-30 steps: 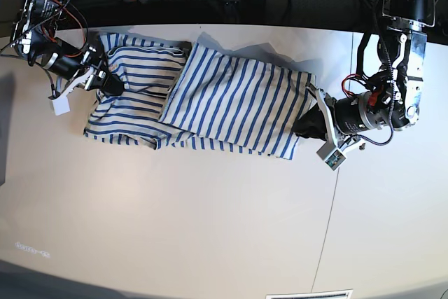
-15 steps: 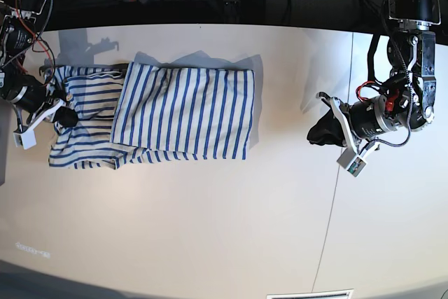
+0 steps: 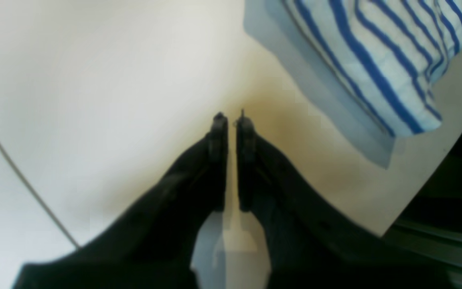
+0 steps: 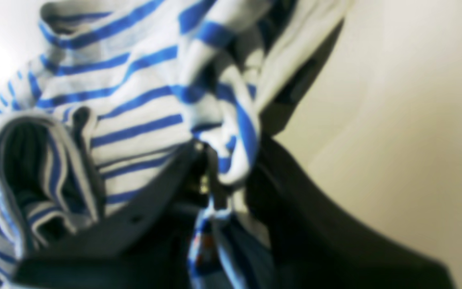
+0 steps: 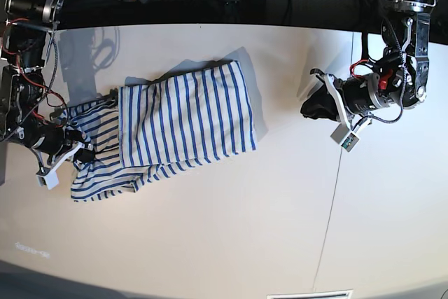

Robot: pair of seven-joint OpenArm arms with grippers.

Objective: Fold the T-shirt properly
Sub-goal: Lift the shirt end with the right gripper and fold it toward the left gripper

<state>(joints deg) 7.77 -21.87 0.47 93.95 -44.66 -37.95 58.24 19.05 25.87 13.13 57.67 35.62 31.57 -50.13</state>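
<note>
Right gripper [image 5: 78, 150], T-shirt [image 5: 183, 122], left gripper [image 5: 313, 108], on white table [image 5: 231, 236].
Jaws pinching bunched striped fabric at shirt's left end; shirt spread left of centre; jaws nearly pressed together, empty, well apart from shirt.

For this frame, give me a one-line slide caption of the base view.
Right gripper clamps the striped T-shirt at its bunched end; left gripper hangs empty.
</note>
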